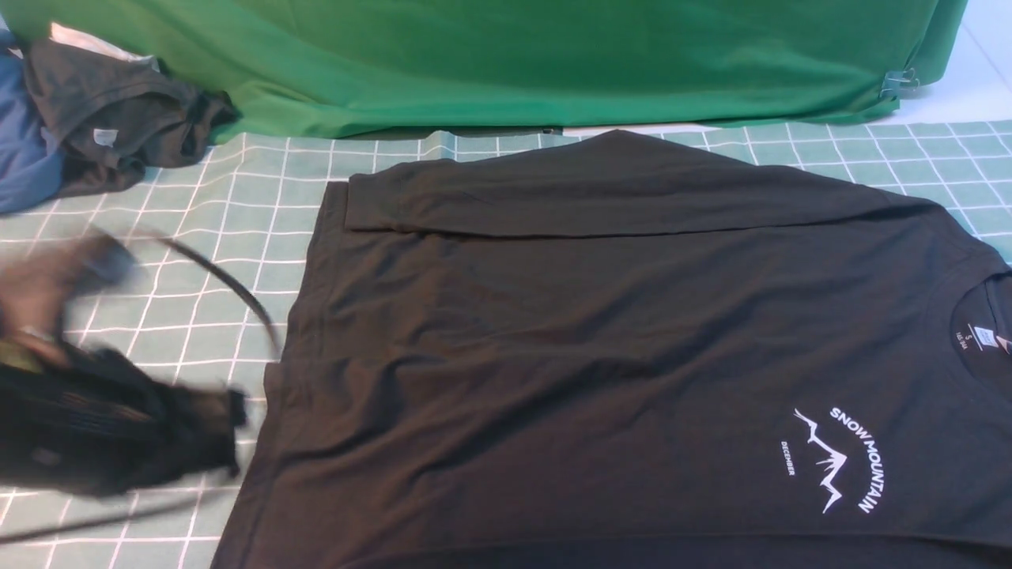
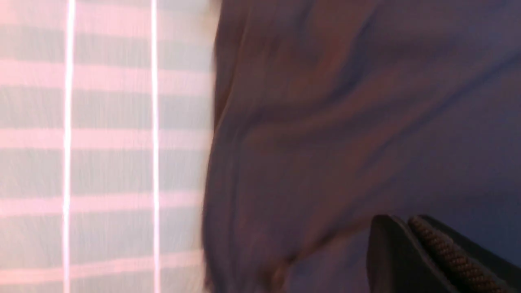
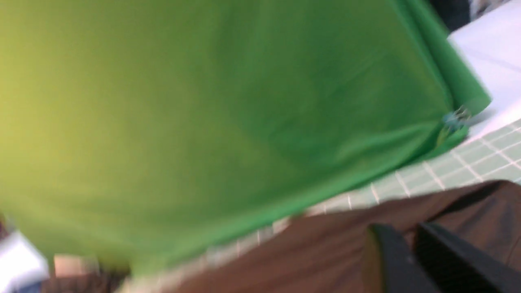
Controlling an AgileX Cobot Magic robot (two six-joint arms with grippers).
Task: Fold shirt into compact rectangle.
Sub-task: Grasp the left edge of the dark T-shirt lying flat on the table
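The black shirt [image 1: 601, 356] lies flat on the checked mat, with its collar and white neck label [image 1: 983, 337] to the right. The white mountain logo [image 1: 838, 458] faces up, and the far sleeve is folded across the top. My left gripper [image 1: 231, 433], blurred, sits just off the shirt's left hem. In the left wrist view, that gripper [image 2: 401, 219] is shut and empty over the shirt [image 2: 346, 122]. The right arm is outside the front view. In its wrist view the right gripper [image 3: 409, 230] hangs above the shirt [image 3: 325, 244], fingers nearly together with nothing between them.
A dark charcoal garment [image 1: 118, 118] and a blue garment [image 1: 24, 150] are piled at the far left. A green cloth [image 1: 514, 55] drapes along the back, held by a clip [image 1: 897, 79]. The green checked mat [image 1: 198, 237] covers the table. A black cable [image 1: 229, 284] arcs beside the left arm.
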